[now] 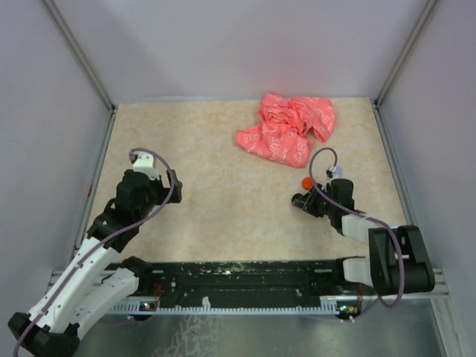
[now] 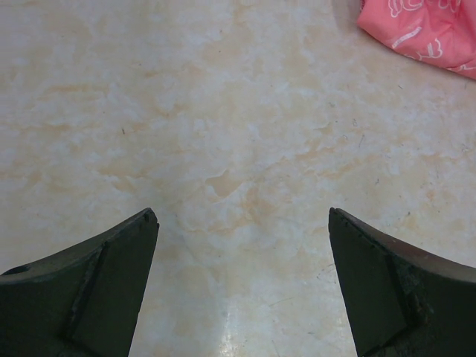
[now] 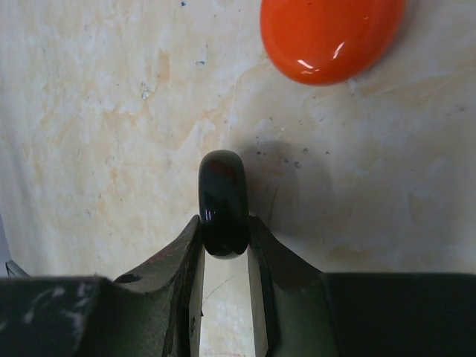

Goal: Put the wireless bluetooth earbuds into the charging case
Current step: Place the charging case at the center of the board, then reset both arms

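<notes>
My right gripper (image 3: 224, 230) is shut on a glossy black rounded piece (image 3: 223, 193), held edge-on just above the tabletop; in the top view the gripper (image 1: 300, 201) is right of centre. A glossy orange disc (image 3: 331, 37) lies on the table just beyond it, also in the top view (image 1: 306, 181). I cannot tell whether the black piece is the charging case. No tiny loose earbuds show in any view. My left gripper (image 2: 242, 223) is open and empty over bare tabletop at the left (image 1: 155, 165).
A crumpled pink bag with white print (image 1: 286, 126) lies at the back right of the marbled table; its corner shows in the left wrist view (image 2: 424, 33). Grey walls and metal rails enclose the table (image 1: 223, 149).
</notes>
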Robot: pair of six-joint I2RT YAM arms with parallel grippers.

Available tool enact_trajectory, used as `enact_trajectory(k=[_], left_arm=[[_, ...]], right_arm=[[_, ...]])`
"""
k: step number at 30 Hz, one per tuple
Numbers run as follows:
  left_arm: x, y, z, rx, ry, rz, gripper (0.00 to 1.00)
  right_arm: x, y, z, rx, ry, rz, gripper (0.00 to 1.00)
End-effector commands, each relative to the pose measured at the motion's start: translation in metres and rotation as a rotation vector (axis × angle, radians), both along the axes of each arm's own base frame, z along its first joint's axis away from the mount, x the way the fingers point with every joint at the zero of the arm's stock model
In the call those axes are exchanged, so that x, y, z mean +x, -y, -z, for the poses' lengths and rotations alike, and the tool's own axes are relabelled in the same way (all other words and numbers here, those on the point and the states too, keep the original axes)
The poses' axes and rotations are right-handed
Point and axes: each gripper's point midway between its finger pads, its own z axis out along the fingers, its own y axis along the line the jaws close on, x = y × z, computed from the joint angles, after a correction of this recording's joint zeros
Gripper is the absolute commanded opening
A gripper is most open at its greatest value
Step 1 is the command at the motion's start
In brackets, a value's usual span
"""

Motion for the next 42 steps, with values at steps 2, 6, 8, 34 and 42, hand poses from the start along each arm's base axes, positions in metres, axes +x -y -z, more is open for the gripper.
enact_trajectory(k=[2,6,8,34,42], left_arm=[[0.005,-0.010,-0.004,-0.028,0.028,-0.020,1.00],[0.008,-0.017,-0.003,-0.058,0.029,-0.037,1.00],[0.007,-0.017,-0.006,-0.074,0.036,-0.039,1.00],[-0.087,-0.019,-0.121,-0.333,0.340,0.102,1.00],[-0.096,-0.019,-0.127,-0.345,0.362,0.121,1.00]], right_arm=[[0.008,0.034,0.007,-0.107,-0.041,0.181,0.24],[0.005,0.047,0.002,-0.150,-0.048,0.246,0.59],[0.002,0.053,-0.004,-0.171,-0.047,0.272,0.69],[-0.074,0.072,-0.296,-0.349,0.725,0.200,0.86],[-0.081,0.082,-0.300,-0.436,0.772,0.209,0.86]])
